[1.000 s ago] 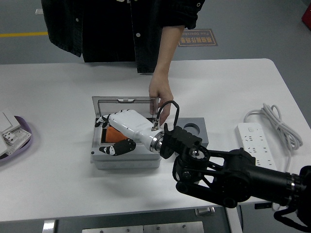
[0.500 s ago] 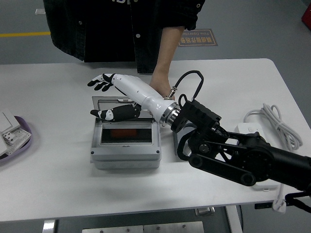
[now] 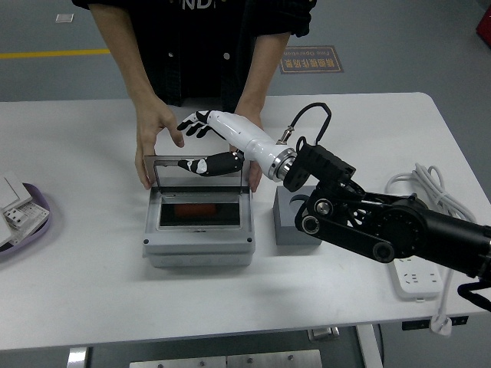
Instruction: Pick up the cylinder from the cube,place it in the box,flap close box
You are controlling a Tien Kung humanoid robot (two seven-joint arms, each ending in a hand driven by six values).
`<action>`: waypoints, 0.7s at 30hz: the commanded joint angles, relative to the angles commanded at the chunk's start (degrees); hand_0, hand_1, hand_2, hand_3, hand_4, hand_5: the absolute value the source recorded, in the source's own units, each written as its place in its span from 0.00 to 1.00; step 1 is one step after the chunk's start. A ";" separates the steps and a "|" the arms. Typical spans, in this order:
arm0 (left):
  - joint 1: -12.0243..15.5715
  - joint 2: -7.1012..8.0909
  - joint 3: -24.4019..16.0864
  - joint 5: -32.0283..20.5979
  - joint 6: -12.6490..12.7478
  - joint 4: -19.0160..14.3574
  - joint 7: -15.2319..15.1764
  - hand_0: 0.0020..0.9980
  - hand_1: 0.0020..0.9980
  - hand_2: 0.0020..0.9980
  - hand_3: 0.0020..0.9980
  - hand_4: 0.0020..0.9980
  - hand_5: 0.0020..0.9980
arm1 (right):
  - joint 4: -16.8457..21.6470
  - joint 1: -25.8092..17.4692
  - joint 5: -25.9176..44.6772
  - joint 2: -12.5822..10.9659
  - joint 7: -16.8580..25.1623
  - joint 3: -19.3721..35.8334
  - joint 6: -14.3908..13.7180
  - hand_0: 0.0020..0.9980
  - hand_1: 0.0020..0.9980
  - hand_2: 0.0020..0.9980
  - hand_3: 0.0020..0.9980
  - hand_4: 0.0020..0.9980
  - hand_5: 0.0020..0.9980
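The grey box (image 3: 198, 251) stands at the table's middle with its clear flap lid (image 3: 196, 172) raised at the back. An orange-red cylinder (image 3: 196, 210) lies inside the box. Right of the box sits the grey cube (image 3: 295, 225) with an empty round recess on top. My right hand (image 3: 201, 142) hovers above the lid's back edge, fingers spread, thumb near the lid's top rim, holding nothing. A person at the far side rests one hand (image 3: 156, 134) on the lid's left corner and the other hand (image 3: 252, 150) behind its right corner. My left arm is out of view.
A white power strip (image 3: 406, 245) with its cable lies at the right. A purple tray (image 3: 27, 218) holding white parts sits at the left edge. My black right forearm (image 3: 383, 226) crosses the table right of the cube.
My right hand lifted out of the box, leaving the cylinder inside, then moved back and right above the lid. The person's second hand came to the lid's left corner.
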 joint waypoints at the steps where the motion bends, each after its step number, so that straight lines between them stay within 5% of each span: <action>1: 0.00 -0.02 -0.05 0.04 0.00 -0.01 0.00 0.51 0.57 0.56 0.61 0.72 0.18 | 0.18 -0.19 -0.01 -0.22 -0.03 -0.31 0.01 0.77 0.65 0.67 0.71 0.82 0.37; 14: 0.31 -0.25 -0.81 0.03 0.03 0.15 -0.02 0.51 0.57 0.56 0.61 0.72 0.18 | 12.01 -5.48 -4.44 -7.70 -3.84 0.24 2.26 0.75 0.65 0.67 0.71 0.81 0.37; 21: 0.37 -0.26 -1.17 0.15 0.03 0.23 -0.05 0.51 0.57 0.56 0.61 0.72 0.18 | 16.78 -8.03 -6.22 -9.84 -5.39 -0.37 3.04 0.72 0.64 0.67 0.71 0.81 0.36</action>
